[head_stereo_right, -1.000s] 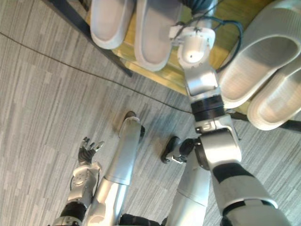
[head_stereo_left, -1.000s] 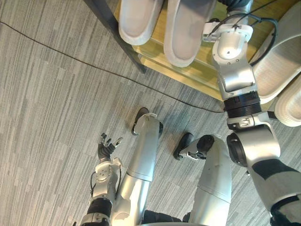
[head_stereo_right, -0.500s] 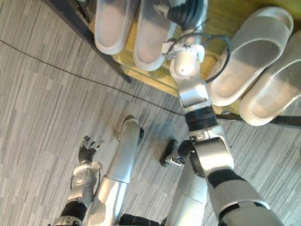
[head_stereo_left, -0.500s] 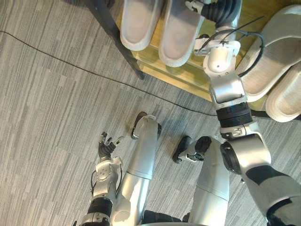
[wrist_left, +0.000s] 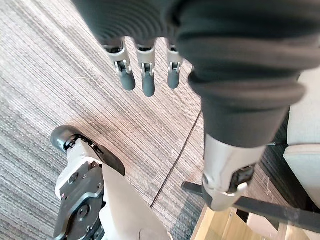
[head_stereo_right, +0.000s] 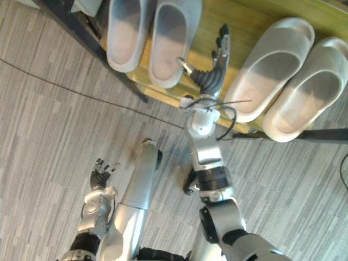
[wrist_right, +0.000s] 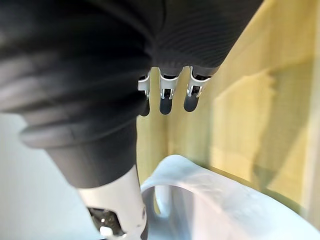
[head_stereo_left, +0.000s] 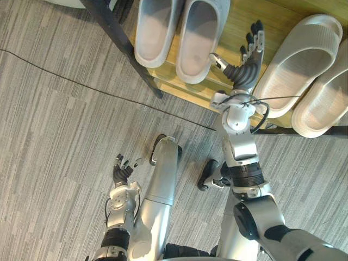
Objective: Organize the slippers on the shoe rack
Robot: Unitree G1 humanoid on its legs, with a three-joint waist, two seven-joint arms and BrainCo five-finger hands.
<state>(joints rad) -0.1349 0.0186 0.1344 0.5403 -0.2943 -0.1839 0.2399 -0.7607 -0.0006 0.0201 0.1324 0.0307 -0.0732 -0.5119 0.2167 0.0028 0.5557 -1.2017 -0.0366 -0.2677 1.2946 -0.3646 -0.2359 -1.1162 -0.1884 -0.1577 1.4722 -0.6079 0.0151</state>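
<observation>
Left eye view. Has pulled right robot hand (head_stereo_left: 243,70) back from deeper on the shoe rack (head_stereo_left: 272,13); holds it flat-fingered and empty above the rack, between grey slippers (head_stereo_left: 179,32) and white slippers (head_stereo_left: 304,76), both pairs on the rack. Hangs left robot hand (head_stereo_left: 122,169) slack, empty, below the rack. Suggests placing is finished.

"What's underfoot?"
"Grey carpet (head_stereo_left: 49,141), streaked in narrow bands."
"Anything lying on it?"
"One thin dark cord (head_stereo_left: 81,78), running slantwise from the left edge toward the middle."
</observation>
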